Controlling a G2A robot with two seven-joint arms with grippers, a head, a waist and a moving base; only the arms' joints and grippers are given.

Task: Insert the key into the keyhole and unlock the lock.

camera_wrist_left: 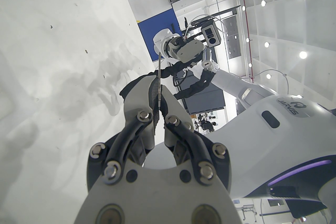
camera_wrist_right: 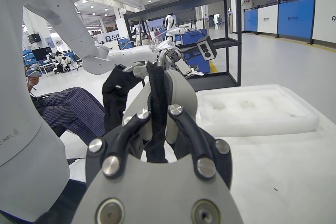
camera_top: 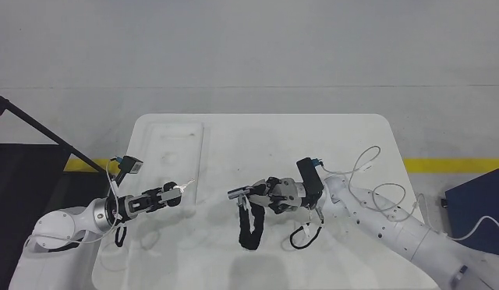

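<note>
From above, we see the left tool point(camera_top: 175, 193) over the left half of the white surface point(camera_top: 343, 146). Its fingers are pressed together on the key point(camera_top: 185, 186), which points toward the other arm. The right tool point(camera_top: 259, 193) sits near the middle of the surface, clamped on the lock point(camera_top: 248, 224), a chain lock in a black fabric sleeve. The loop hangs below the tool and the silver cylinder end faces the key, the two apart. A white foam tray point(camera_top: 175, 146) lies on the surface beyond the left tool. In the left wrist view, the left tool point(camera_wrist_left: 157, 87) is closed on the flat key point(camera_wrist_left: 159, 64), whose thin blade stands out edge-on past the fingertips. Farther off, the right tool point(camera_wrist_left: 195, 57) holds the lock point(camera_wrist_left: 195, 86), and the keyhole point(camera_wrist_left: 206, 64) in the round silver end faces this way, clear of the key. In the right wrist view, the right tool point(camera_wrist_right: 158, 80) grips the black sleeve of the lock point(camera_wrist_right: 115, 88) between its fingers, with the left tool point(camera_wrist_right: 193, 72) beyond it and the foam tray point(camera_wrist_right: 257, 114) nearby.
</note>
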